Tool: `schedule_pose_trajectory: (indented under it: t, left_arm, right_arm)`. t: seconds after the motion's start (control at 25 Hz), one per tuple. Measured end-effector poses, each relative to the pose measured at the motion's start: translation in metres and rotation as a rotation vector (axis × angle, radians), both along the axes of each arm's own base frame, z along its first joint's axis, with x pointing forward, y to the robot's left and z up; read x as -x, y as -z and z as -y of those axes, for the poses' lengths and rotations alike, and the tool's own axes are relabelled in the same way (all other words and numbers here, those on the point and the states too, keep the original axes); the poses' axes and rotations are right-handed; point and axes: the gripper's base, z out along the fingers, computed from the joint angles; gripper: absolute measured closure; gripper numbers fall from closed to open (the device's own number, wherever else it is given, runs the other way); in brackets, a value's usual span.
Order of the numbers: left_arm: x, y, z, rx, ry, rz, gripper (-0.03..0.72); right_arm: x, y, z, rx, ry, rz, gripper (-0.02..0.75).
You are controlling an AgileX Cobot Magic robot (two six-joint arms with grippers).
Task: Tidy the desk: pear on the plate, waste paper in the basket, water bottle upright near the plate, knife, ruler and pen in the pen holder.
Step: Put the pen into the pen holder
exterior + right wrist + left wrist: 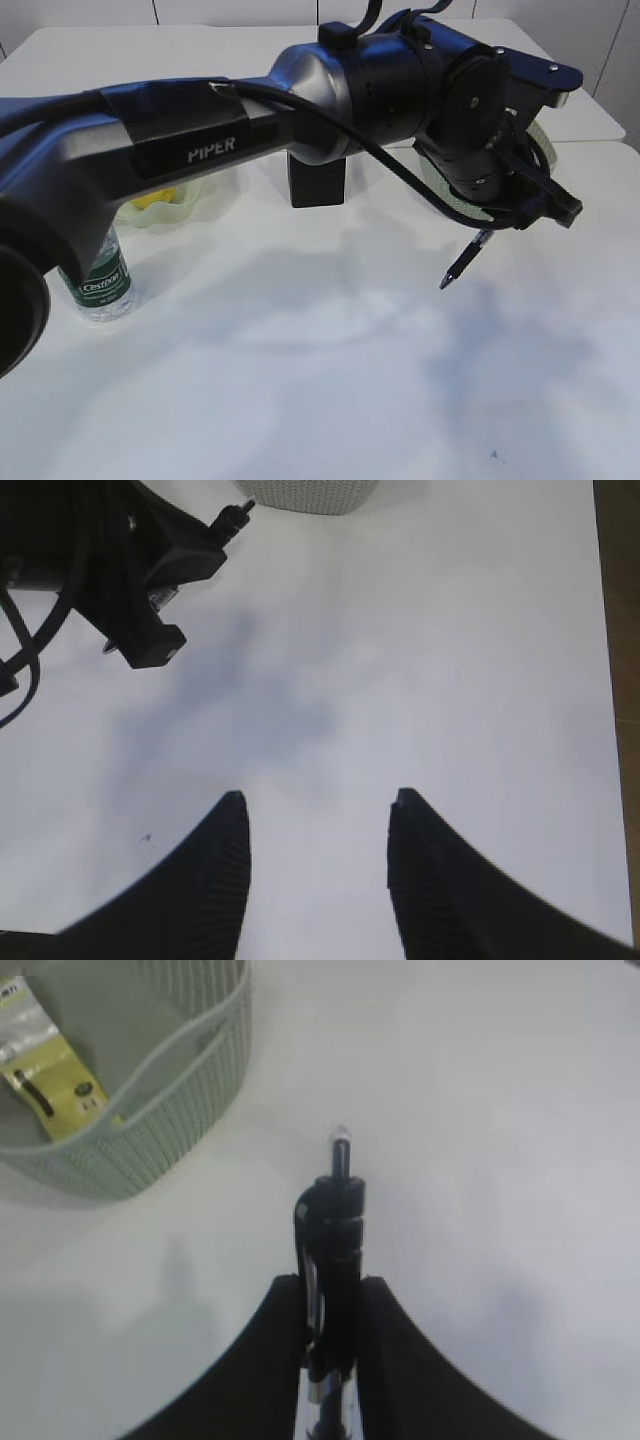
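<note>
Black and slim, the pen (pixel 335 1250) is pinched between the narrow jaws of the left gripper (pixel 520 205), which hangs above the desk (pixel 320 380) on the right side of the exterior view, close to the basket (pixel 150 1130). The pen slants down out of the jaws with its tip clear of the tabletop.

From here the grip looks like the weak point. The jaws hold a thin round barrel, so a quick swing toward the holder (pixel 318 180) could let it twist or slip. The holder stands well apart, behind the arm, and its mouth is hidden in these views. A slanted pen might catch the rim rather than drop inside.

The right gripper (pixel 315 825) is partly open and empty over bare desk.

Elsewhere, paper (pixel 50 1080) lies in the basket and the bottle (pixel 100 280) stands upright near the plate (pixel 165 210). Something yellow on it is probably the pear, though the arm covers most of it.
</note>
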Motion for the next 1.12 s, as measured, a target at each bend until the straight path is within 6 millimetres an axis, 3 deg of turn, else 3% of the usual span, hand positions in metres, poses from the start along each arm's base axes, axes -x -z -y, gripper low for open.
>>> schedule_pose_trajectory:
  t: [0.2,0.6,1.12]
  left_arm:
    - [-0.004,-0.009,0.007,0.108,0.013,0.086,0.6]
    - [-0.015,-0.015,0.004,0.142,0.011,0.16,0.6]
    - [-0.074,-0.016,-0.048,0.21,-0.158,0.104,0.6]
  right_arm:
    - [0.0,0.0,0.0,0.004,0.001,0.003,0.37]
    - [-0.001,-0.001,0.001,0.009,0.0,0.012,0.37]
    - [-0.002,-0.001,0.0,0.008,-0.003,0.023,0.37]
